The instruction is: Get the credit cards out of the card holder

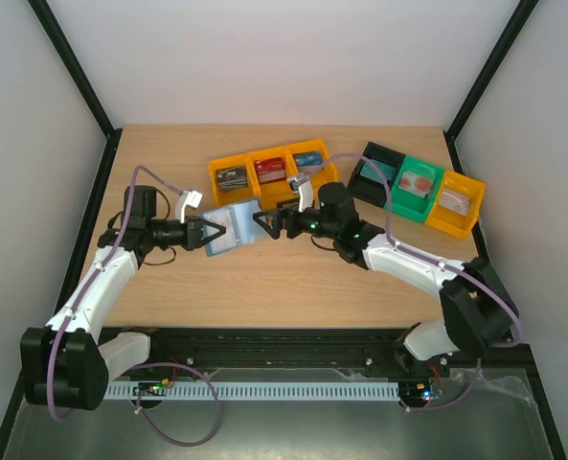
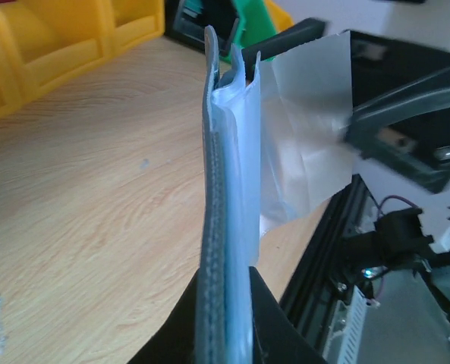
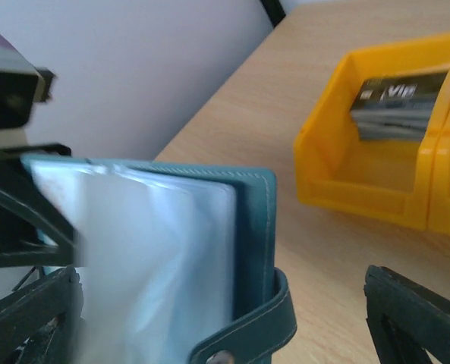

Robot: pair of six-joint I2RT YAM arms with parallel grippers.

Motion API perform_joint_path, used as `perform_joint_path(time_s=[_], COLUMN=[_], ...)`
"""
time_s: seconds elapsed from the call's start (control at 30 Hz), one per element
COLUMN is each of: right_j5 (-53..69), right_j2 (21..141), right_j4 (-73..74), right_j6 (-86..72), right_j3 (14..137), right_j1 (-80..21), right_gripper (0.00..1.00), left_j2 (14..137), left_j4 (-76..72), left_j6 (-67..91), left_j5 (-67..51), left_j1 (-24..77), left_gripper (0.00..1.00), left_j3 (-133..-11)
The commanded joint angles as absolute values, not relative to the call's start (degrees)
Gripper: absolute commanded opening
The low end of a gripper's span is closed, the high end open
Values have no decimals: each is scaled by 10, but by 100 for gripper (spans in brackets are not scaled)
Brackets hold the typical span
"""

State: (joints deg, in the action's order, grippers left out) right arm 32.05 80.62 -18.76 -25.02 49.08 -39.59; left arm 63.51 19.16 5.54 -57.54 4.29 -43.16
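While the left gripper (image 1: 203, 233) clamps the teal card holder (image 1: 234, 228) by one edge, the right gripper (image 1: 262, 224) gapes wide beside it. It grips nothing.

Open ground: the near half of the table (image 1: 264, 287) lies clear between the two arms, and the back-left corner is likewise free.

Obstructions at mid-table: the card holder (image 1: 231, 230) stands upright, clamped from the left by the left gripper (image 1: 210, 235). The right gripper (image 1: 261, 225) sits just to its right with jaws spread, closing that side.

Just behind, a row of yellow bins (image 1: 251, 172) leaves only a narrow gap.

Back right: a black bin (image 1: 368, 171), a green bin (image 1: 422, 163) and an orange bin (image 1: 475, 196) stand touching. The right arm (image 1: 408, 259) crosses diagonally in front of them.
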Motion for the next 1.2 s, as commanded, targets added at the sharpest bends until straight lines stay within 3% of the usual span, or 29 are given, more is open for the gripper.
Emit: perform_joint_path(time_s=[0.0, 0.23, 0.3, 0.43, 0.57, 0.73, 0.97, 1.0, 1.07, 1.1, 1.17], right_j5=[377, 280, 329, 489, 572, 597, 589, 593, 602, 601, 595], right_j2=[842, 889, 888, 855, 836, 847, 877, 878, 879, 878, 875], right_j4=[-231, -163, -182, -359, -367, -356, -345, -346, -353, -352, -338], right_j6=[-253, -239, -256, -329, -304, -295, -308, -311, -316, -316, -308], right_j3=[490, 505, 489, 424, 434, 470, 505, 506, 506, 506, 506], right_j1=[-394, -383, -365, -341, -353, -391, -412, -413, -415, -415, -415], right_gripper=[99, 99, 99, 99, 99, 99, 99, 96, 77, 57, 32], left_j2=[622, 621, 621, 622, 623, 624, 624, 624, 623, 623, 624], left_j4=[206, 214, 215, 218, 234, 263, 260, 260, 260, 260, 259], left_j6=[33, 28, 28, 22, -1, -25, -20, -21, -22, -21, -21], left_j5=[-643, -682, -678, -682, -705, -765, -754, -754, -752, -751, -752], left_j1=[45, 45, 44, 45, 47, 50, 54, 54, 54, 54, 54], left_gripper=[2, 2, 2, 2, 2, 2, 2, 2, 2, 2, 2], left_j3=[-459, -466, -467, -465, -468, -481, -480, -481, -481, -481, -481])
